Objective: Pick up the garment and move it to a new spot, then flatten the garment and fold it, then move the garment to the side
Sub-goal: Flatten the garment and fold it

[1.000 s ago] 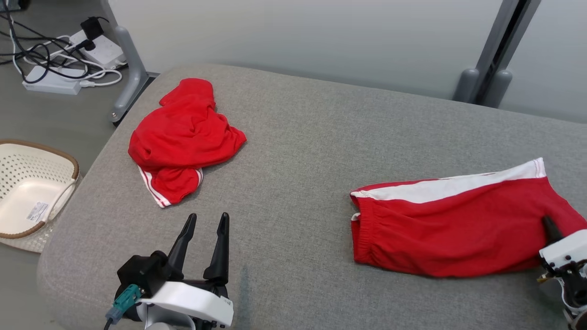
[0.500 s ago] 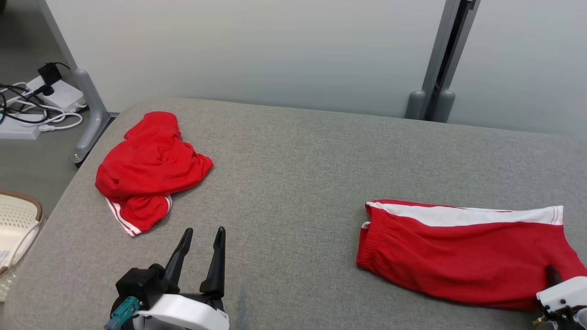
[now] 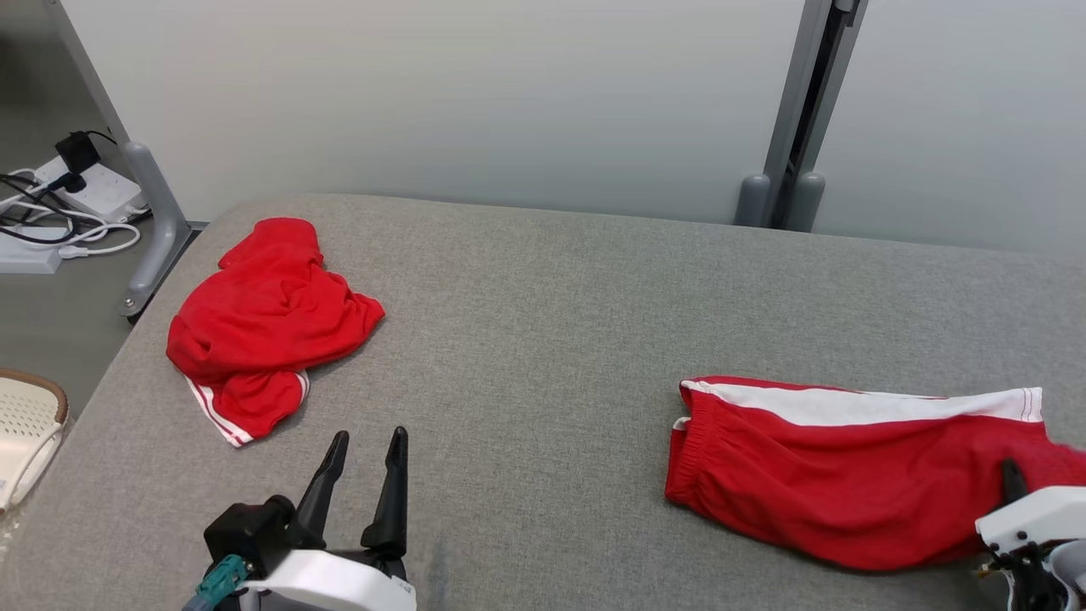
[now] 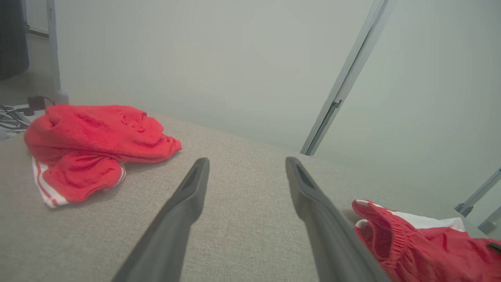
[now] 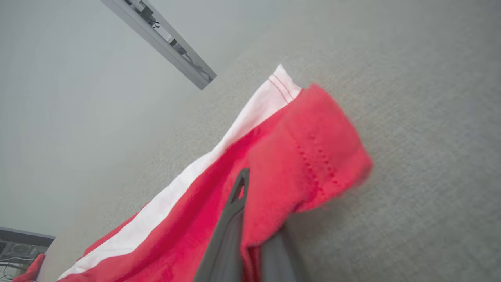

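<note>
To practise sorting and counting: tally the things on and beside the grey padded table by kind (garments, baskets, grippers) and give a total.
Red cloth garments with white stripes: 2 (crumpled red garment, folded red shorts)
Cream perforated plastic basket: 1
Dark two-fingered grippers: 2 (left gripper, right gripper)
Total: 5

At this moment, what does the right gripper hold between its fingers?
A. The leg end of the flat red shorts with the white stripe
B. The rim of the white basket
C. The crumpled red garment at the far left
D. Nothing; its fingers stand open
A: the right gripper is shut on the red shorts, whose cloth lies pinched between its dark fingers in the right wrist view.
</note>
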`<state>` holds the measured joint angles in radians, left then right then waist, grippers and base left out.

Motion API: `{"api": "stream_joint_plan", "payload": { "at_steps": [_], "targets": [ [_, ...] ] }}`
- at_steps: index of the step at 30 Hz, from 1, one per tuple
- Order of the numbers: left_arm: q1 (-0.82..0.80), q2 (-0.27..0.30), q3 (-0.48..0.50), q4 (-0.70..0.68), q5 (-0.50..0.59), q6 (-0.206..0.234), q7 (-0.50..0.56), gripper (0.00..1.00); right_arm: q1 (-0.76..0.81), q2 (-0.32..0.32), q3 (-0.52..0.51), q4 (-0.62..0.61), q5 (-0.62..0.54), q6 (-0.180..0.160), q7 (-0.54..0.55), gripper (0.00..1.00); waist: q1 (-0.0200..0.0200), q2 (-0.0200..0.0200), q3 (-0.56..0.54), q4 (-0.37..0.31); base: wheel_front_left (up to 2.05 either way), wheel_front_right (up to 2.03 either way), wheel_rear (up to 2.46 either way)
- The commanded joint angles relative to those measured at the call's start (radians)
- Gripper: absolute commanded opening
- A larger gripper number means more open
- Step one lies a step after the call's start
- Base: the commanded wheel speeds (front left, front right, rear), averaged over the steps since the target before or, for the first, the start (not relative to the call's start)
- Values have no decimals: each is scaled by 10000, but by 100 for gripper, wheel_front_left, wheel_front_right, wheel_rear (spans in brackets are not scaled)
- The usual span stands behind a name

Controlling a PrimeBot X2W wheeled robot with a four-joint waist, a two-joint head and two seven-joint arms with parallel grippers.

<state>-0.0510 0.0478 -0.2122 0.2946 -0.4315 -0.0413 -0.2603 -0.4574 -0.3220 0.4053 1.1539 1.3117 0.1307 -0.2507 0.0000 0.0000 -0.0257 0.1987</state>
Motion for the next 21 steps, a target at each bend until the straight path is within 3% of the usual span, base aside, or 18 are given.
{"api": "stream_joint_plan", "payload": {
  "at_steps": [1,7,14,21],
  "targets": [
    [106,52,85,74,-267,17,-49,100,-65,3,16,-224,-83,1,-104,0,0,0,-22,15,0,0,0],
    [-13,46,94,229,-301,-27,-49,100,21,6,17,-1528,-878,1,-163,0,0,0,-136,82,0,0,0],
    [58,49,246,272,-473,-30,-49,100,555,478,30,-3415,-2113,1,-157,0,0,0,-216,167,0,0,0],
    [6,44,281,286,-805,-73,-49,100,1103,878,985,-4666,-1956,1,-149,0,0,0,-225,317,0,0,0]
  ]
}}
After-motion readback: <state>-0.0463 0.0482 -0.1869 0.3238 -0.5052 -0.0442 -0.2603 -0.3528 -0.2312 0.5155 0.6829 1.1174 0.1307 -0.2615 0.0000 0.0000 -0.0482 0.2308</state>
